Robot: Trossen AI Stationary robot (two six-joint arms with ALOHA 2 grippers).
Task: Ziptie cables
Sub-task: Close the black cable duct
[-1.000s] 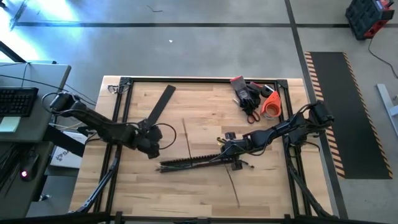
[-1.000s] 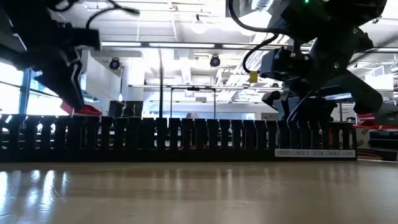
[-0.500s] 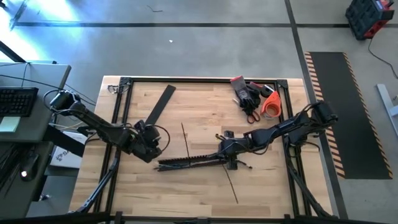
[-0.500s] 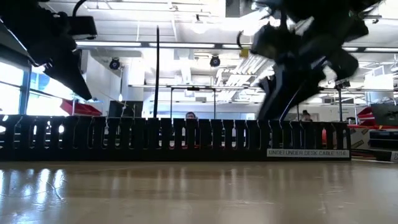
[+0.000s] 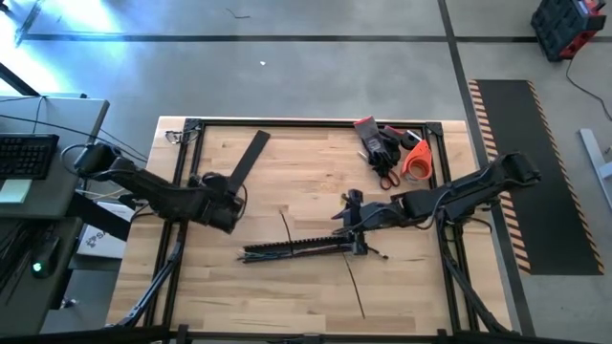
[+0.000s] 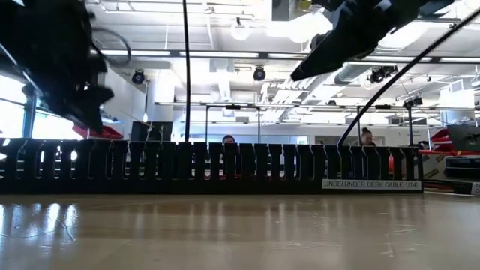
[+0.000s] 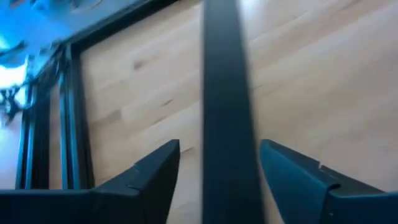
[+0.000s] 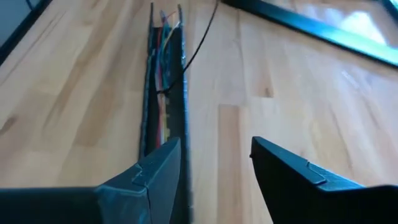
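The cables (image 8: pixel 163 74) lie inside the slotted rail (image 5: pixel 296 248), mid-table, a bit toward the near edge. In the right wrist view you see reddish, whitish and dark strands running along the channel. The rail's long axis runs roughly left-right across the table (image 5: pixel 402 287), tilted slightly, with its right end a little farther back.

The right pincer (image 5: pixel 350 212) hangs just behind the rail's right end, off the surface. Its jaws are wide apart with nothing between them. From its wrist cam the rail runs straight out ahead, with the near end passing under the gap on its left-finger side, so pincer axis and cable axis are approx in line.

The left pincer (image 5: pixel 212 183) is over the flat black strip (image 5: pixel 247 159) at back left, well apart from the rail. It's also spread wide, jaws either side of the strip, not closed on it.

A thin black tie (image 5: pixel 286 227) sticks up from the rail around mid-length, and another strand (image 5: pixel 356 285) trails toward the near edge.

Judgement: right arm is clearly nearer the bundle. Next move prob needs the left pincer to take the flat black strip and bring it over behind the rail
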